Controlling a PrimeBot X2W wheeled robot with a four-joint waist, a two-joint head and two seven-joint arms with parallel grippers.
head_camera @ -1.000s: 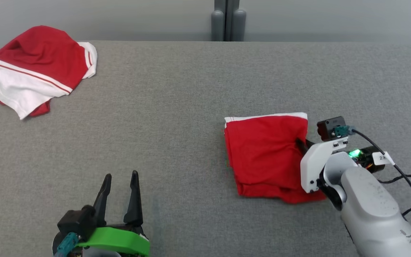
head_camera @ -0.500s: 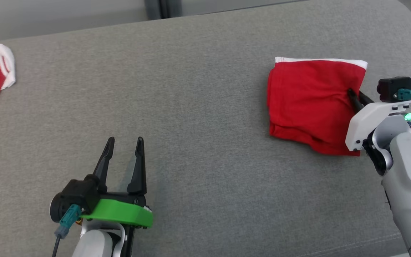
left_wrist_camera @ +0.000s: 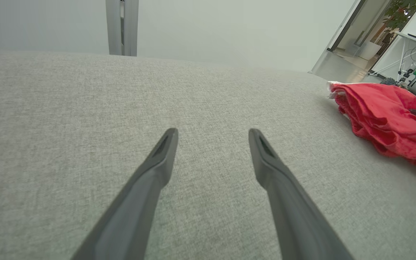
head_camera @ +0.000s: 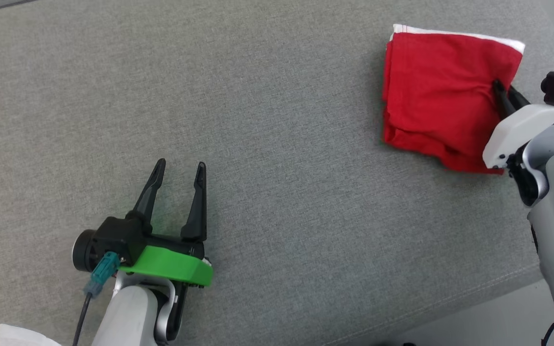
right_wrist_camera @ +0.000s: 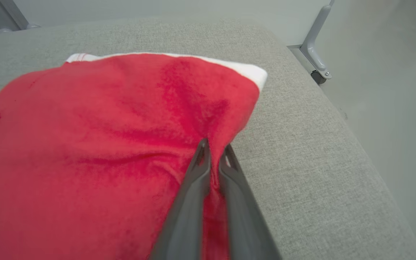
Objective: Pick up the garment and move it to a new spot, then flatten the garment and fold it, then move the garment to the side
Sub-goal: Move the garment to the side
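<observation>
Looking at a folded red cloth garment with white hem [head_camera: 443, 103], flat near the right end of the grey fabric surface [head_camera: 277, 120], close to its rounded corner. Gripping it at its right-hand edge with the right tool [right_wrist_camera: 216, 144], with jaws closed on a pinch of red cloth and fingers low, pointing leftward into the fold from outside. Puts the garment directly ahead of that tool, on the robot's left of it. Roughly square, so no clear long axis, with the white hem along the far side. Reads as the last step: sideways move of an already folded piece. Parking the left tool [head_camera: 181, 164] well apart at front-left, with jaws wide and empty, fingers aimed away over bare surface and the garment far off to its right. Nearer arm: right, with pale forearm angled up from lower right and wrist bent toward the cloth. Probably calls for a low drag or a slight lift. Risks peeling the layers apart with only one edge pinched.
</observation>
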